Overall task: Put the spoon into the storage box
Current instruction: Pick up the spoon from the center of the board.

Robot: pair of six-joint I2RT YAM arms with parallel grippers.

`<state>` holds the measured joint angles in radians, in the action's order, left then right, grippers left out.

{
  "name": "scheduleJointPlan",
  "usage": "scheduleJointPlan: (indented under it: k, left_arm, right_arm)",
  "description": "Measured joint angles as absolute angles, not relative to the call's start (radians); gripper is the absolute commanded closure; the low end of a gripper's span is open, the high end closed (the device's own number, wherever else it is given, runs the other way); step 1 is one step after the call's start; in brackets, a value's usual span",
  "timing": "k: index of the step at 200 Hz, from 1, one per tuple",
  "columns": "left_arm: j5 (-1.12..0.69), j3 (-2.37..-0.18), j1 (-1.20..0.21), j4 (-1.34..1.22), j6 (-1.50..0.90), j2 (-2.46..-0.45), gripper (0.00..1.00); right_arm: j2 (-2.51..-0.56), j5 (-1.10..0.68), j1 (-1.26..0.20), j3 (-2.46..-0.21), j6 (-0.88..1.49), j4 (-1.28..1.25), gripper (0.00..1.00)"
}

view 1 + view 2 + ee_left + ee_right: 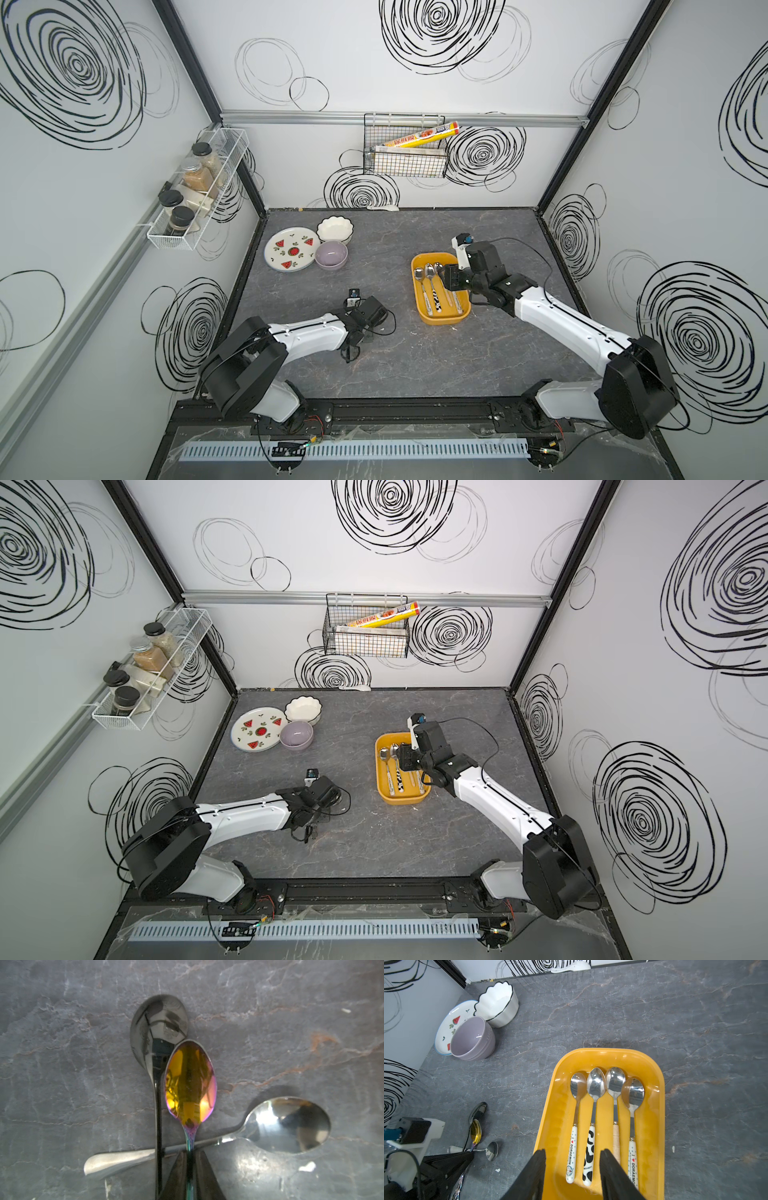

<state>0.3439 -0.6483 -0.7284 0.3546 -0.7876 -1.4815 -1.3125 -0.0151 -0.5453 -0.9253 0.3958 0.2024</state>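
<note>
Left wrist: L hand (190, 1155) clamps rainbow spoon (190, 1082) hdl; R hand (573, 1152) open over storage box (560, 1109).

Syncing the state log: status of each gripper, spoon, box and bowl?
Left gripper: shut on rainbow-tinted metal spoon.
Right gripper: open, empty.
Yellow-orange plastic storage box: holds four spoons.
Black metal spoon: on table.
Silver metal spoon: on table.
Purple round bowl: empty.
White scalloped bowl: empty.
</note>
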Motion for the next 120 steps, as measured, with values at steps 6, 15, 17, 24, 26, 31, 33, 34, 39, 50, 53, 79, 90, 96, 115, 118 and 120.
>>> scheduleJointPlan:
  k: [6, 15, 17, 24, 26, 31, 33, 34, 39, 50, 53, 79, 90, 96, 115, 118, 120]
  left_arm:
    - [0.347, -0.648, -0.729, 0.355, -0.787, -1.482, 0.95]
    - [0.35, -0.649, -0.729, 0.354, -0.786, -1.482, 0.99]
    - [0.35, -0.649, -0.729, 0.354, -0.783, -1.482, 1.0]
    - [0.351, -0.649, -0.729, 0.354, -0.785, -1.482, 1.0]
    - [0.351, -0.649, -0.729, 0.353, -0.784, -1.482, 1.0]
    - [0.352, -0.649, -0.73, 0.353, -0.784, -1.482, 1.0]
    - [0.352, -0.649, -0.73, 0.354, -0.784, -1.482, 1.0]
    - [0.353, -0.649, -0.73, 0.353, -0.784, -1.481, 1.0]
    - [0.354, -0.649, -0.731, 0.354, -0.784, -1.481, 1.0]
    - [0.363, -0.649, -0.735, 0.356, -0.784, -1.48, 1.0]
    - [0.367, -0.65, -0.737, 0.358, -0.784, -1.48, 1.0]
    - [0.384, -0.651, -0.756, 0.407, -0.785, -1.465, 1.0]
    - [0.387, -0.655, -0.764, 0.434, -0.785, -1.444, 1.0]
    - [0.387, -0.662, -0.767, 0.448, -0.785, -1.43, 1.0]
    - [0.387, -0.687, -0.772, 0.467, -0.785, -1.378, 1.0]
    - [0.387, -0.692, -0.773, 0.469, -0.785, -1.369, 1.0]
    - [0.387, -0.695, -0.773, 0.471, -0.785, -1.365, 1.0]
  right_arm:
    - [-1.305, -0.015, -0.545, -0.923, 0.395, 0.201, 0.54]
    - [-1.295, -0.014, -0.545, -0.92, 0.396, 0.2, 0.54]
    - [-1.293, -0.014, -0.545, -0.92, 0.395, 0.2, 0.54]
    - [-1.283, -0.014, -0.545, -0.914, 0.396, 0.197, 0.54]
    - [-1.28, -0.014, -0.545, -0.913, 0.395, 0.197, 0.54]
    - [-1.273, -0.013, -0.545, -0.909, 0.395, 0.194, 0.54]
    - [-1.269, -0.012, -0.545, -0.907, 0.396, 0.194, 0.54]
    - [-1.267, -0.012, -0.545, -0.906, 0.395, 0.193, 0.54]
    - [-1.259, -0.01, -0.545, -0.902, 0.395, 0.191, 0.54]
    - [-1.241, -0.004, -0.545, -0.894, 0.395, 0.186, 0.54]
    - [-1.235, -0.002, -0.545, -0.893, 0.395, 0.186, 0.54]
    - [-1.213, 0.011, -0.545, -0.888, 0.395, 0.176, 0.54]
    - [-1.206, 0.018, -0.545, -0.884, 0.394, 0.17, 0.54]
    - [-1.202, 0.021, -0.545, -0.88, 0.394, 0.167, 0.54]
    - [-1.186, 0.028, -0.545, -0.863, 0.394, 0.16, 0.54]
    - [-1.184, 0.03, -0.545, -0.86, 0.394, 0.159, 0.54]
    - [-1.182, 0.03, -0.545, -0.859, 0.394, 0.158, 0.54]
